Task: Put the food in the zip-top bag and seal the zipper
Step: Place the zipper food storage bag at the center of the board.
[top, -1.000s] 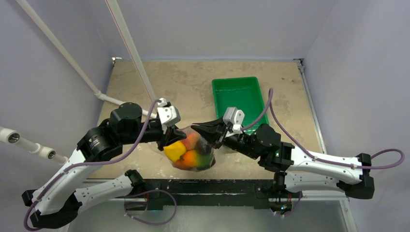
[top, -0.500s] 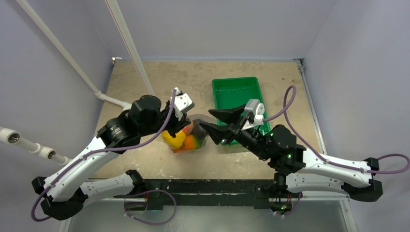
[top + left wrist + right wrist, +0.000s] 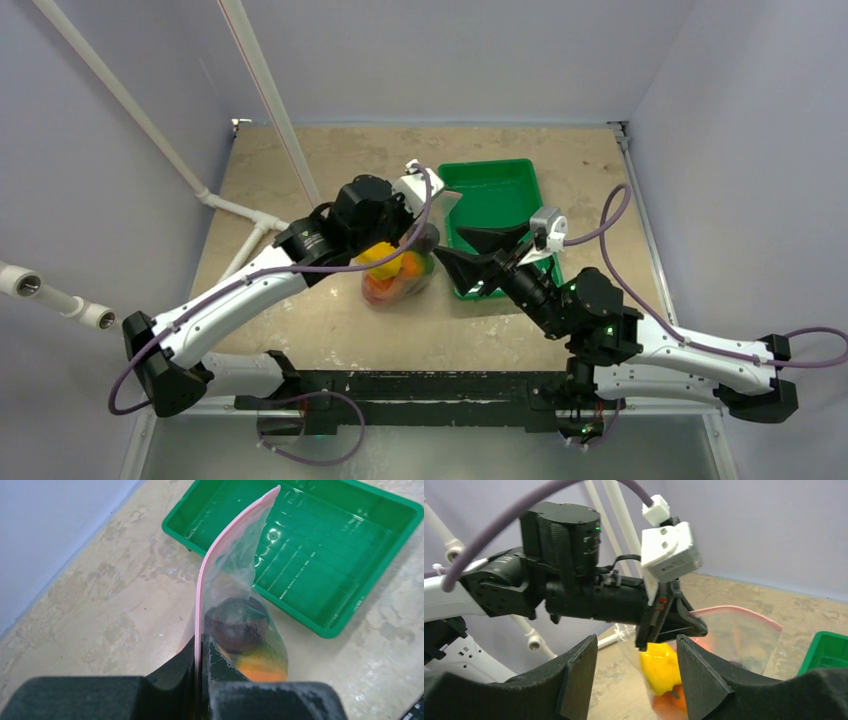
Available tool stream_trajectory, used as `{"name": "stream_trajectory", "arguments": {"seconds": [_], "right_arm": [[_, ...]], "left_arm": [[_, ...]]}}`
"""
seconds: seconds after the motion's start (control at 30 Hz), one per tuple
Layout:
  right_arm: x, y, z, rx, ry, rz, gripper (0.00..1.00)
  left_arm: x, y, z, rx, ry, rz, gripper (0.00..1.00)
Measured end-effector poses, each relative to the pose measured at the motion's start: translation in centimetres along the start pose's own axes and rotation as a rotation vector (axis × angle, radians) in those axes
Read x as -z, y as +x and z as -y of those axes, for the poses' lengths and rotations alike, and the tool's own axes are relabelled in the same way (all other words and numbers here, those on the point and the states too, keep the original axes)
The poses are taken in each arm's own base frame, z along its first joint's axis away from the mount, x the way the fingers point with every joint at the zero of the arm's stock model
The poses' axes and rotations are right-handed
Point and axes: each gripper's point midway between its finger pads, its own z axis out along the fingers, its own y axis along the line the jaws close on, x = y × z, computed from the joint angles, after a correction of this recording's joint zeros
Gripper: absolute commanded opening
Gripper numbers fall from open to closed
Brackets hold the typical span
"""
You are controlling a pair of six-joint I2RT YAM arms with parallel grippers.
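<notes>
As left fingers [image 3: 172,672] pinch one bag [image 3: 227,565], one tray [image 3: 320,570] sits nearby.

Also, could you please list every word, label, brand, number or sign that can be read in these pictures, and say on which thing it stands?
None: no text can be read in any view.
The zip-top bag and its pink zipper carry no print.
The green tray is plain.
The white camera block on the left arm shows only screws.
</notes>
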Motion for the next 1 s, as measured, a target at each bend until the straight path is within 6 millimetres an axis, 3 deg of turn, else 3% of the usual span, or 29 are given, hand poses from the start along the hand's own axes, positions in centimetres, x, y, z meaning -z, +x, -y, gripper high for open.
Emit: {"name": "stream_trajectory", "arguments": {"seconds": [0.13,0.33,0.53,0.63,0.73,0.93,1.0], "right_arm": [[0.5,0.2,0.3,-0.026,0.007,-0.002,0.62],[1.3,-0.5,1.0,-0.050,0.027,0.021,0.62],[1.4,-0.9,1.4,-0.056,0.047,0.033,0.62],[1.2,-0.6,1.3,-0.054,0.048,0.028,0.62],[1.1,-0.3,1.3,-0.054,0.049,0.021,0.62],[1.1,1.0,1.5,-0.049,0.054,-0.003,0.63],[1.1,1.1,1.5,-0.049,0.054,-0.005,0.63]], "left_arm": [[-2.1,0.3,-1.7,-0.029,-0.056,-0.013,0.00],[-3.4,0.5,-7.7,-0.014,-0.201,-0.004,0.00],[-4.9,-2.6,-10.1,-0.054,-0.259,0.058,0.00],[-6.2,-3.4,-10.0,-0.069,-0.245,0.082,0.00],[-7.2,-2.4,-9.2,-0.067,-0.211,0.072,0.00],[-8.8,4.6,-5.7,-0.011,-0.118,-0.045,0.00],[-8.9,6.1,-4.2,-0.006,-0.095,-0.085,0.00]]}}
